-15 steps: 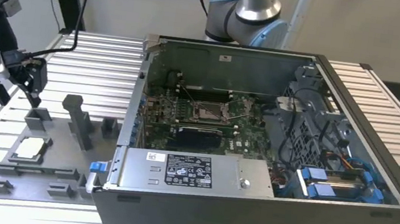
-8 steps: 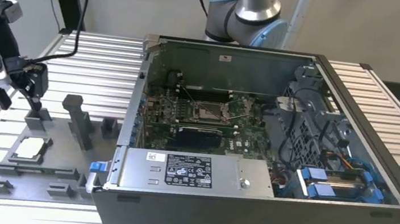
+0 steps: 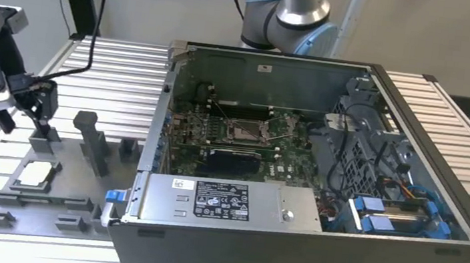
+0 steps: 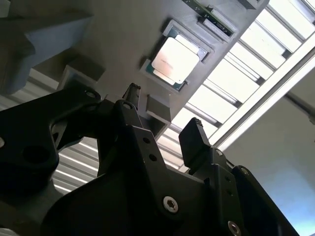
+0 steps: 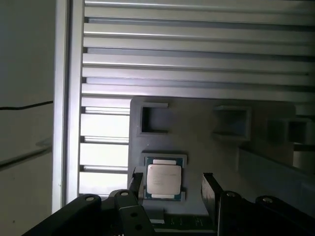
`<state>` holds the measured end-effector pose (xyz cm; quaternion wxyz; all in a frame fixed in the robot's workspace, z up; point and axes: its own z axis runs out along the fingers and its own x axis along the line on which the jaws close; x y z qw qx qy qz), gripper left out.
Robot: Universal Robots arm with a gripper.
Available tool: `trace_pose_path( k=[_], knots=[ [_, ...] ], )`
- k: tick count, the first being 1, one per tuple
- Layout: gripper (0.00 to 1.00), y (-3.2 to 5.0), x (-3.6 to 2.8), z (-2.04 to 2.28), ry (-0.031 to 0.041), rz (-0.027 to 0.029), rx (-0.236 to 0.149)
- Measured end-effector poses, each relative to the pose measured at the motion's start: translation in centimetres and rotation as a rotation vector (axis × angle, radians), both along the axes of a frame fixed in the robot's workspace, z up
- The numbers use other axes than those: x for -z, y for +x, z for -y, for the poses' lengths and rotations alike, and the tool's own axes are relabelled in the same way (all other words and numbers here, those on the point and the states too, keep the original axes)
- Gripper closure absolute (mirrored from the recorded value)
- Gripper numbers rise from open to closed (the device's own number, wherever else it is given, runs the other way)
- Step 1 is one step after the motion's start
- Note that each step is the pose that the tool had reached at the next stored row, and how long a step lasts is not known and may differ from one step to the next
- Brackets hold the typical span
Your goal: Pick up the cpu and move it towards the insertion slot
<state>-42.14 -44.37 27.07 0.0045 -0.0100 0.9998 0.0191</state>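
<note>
Gripper (image 3: 25, 126), fingers wide apart and empty, at the exterior view's left, above the cpu (image 3: 35, 174) lying in the grey fixture (image 3: 29, 204) at lower left; insertion slot (image 3: 244, 130) at centre, well apart.

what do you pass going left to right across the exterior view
pale silvery square cpu → tall grey plastic post → silver-framed square insertion slot → blue plastic brackets

Gripper (image 3: 27, 123) near cpu (image 3: 35, 175) in grey fixture (image 3: 53, 209)
</note>
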Motion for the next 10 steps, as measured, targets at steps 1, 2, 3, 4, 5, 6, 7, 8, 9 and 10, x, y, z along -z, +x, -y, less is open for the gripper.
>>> trace_pose_path(
  k=[1, 2, 3, 4, 5, 6, 7, 8, 9, 10],
  knots=[
    [0.0, 0.0, 0.09, 0.01, 0.0, -0.0001, 0.0],
    [0.0, 0.0, 0.18, 0.02, -0.0001, -0.0001, 0.0],
    [0.0, 0.0, 0.28, 0.04, -0.0001, -0.0001, 0.0],
    [0.0, 0.0, 0.37, 0.05, 0.0, 0.0, 0.0],
    [0.0, 0.0, 0.46, 0.06, 0.0, -0.0001, 0.0],
    [0.0, 0.0, 0.54, 0.07, 0.0, -0.0001, 0.0],
    [0.0, 0.0, 0.62, 0.08, 0.0, -0.0001, 0.0],
    [0.0, 0.0, 0.71, 0.09, 0.0, -0.0001, 0.0],
    [0.0, 0.0, 0.78, 0.09, -0.0001, -0.0001, 0.0],
    [0.0, 0.0, 0.88, 0.1, 0.0, -0.0001, 0.0]
  ],
)
